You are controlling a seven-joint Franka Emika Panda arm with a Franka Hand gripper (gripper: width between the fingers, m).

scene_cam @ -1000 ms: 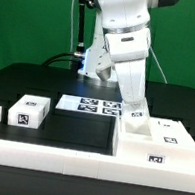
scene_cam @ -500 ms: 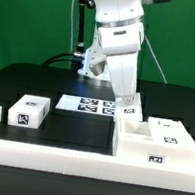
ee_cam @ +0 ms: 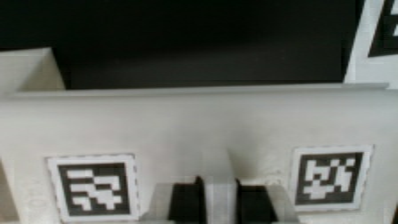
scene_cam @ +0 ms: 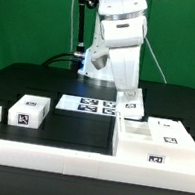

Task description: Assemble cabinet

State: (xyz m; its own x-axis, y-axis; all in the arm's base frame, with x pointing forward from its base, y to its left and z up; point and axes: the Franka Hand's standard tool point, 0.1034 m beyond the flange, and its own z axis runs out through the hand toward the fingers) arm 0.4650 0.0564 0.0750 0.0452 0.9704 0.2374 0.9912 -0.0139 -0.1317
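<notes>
The cabinet (scene_cam: 157, 147) sits on the black table (scene_cam: 75, 131), directly under and in front of the gripper (scene_cam: 133, 103), with its front close to or against the long low white rail (scene_cam: 46, 159). That rail probably serves as a stop, so the box cannot slide while it is worked on. The arm has the gripper at the cabinet's rear upper corner, pointing down and holding a white tagged piece there. In the wrist view that piece fills most of the picture as a pale face (ee_cam: 196, 120) carrying two square tags (ee_cam: 93, 185), one on either side of the gripper.

The two dark fingers (ee_cam: 185, 198) stand close together with only a thin pale strip between them. They are pinching a rib of the white piece.

A loose drawer block (scene_cam: 28, 111) lies well apart from the gripper, on the far side of the open table and near the rail's other end, apparently parked within reach for a later step. The marker board (scene_cam: 89, 105) lies flat just behind and beside the gripper.
</notes>
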